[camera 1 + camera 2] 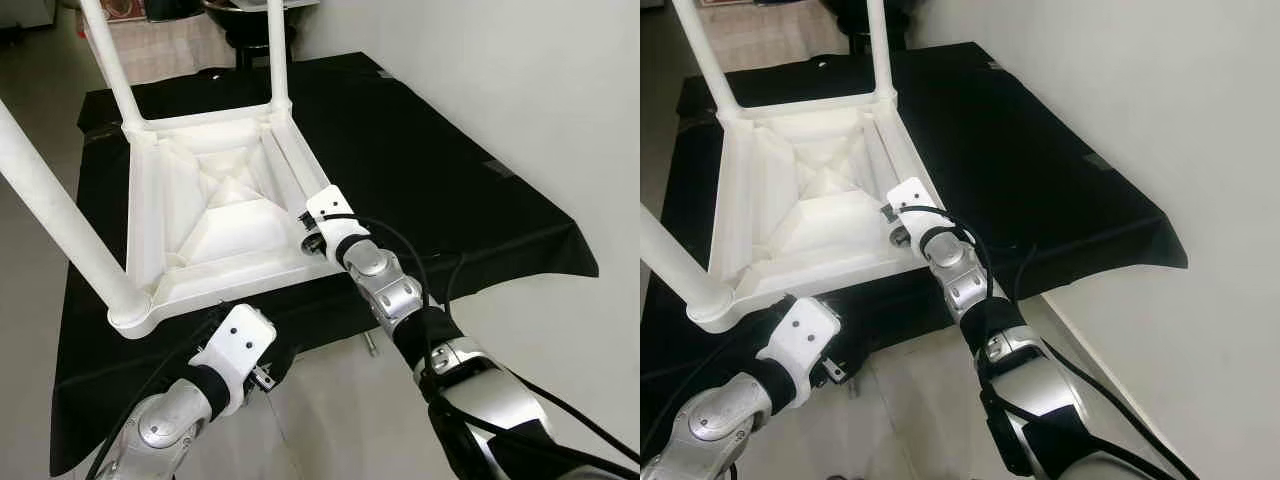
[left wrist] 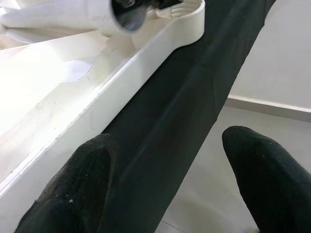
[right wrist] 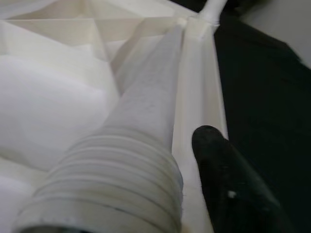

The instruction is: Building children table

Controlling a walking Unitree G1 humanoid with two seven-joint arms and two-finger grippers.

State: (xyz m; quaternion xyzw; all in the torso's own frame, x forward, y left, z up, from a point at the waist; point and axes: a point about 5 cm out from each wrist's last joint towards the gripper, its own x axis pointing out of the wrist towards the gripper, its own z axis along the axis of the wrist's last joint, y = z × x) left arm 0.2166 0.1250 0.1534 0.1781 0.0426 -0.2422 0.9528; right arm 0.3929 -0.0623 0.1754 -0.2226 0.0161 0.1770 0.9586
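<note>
My right gripper [image 1: 318, 232] is open at a loose white table leg [image 3: 141, 121], threaded end toward the wrist, its long axis lying along the upturned table top [image 1: 225, 215] ahead; that top rests on a black-draped surface [image 1: 430, 170]; my left gripper [image 2: 165, 179] hangs parted, empty, just below the table's near edge.

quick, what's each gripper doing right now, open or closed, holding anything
Left gripper: open, holding nothing, by the near edge of the upturned table top.
Right gripper: open, holding nothing, at a loose white table leg lying in the top.
</note>
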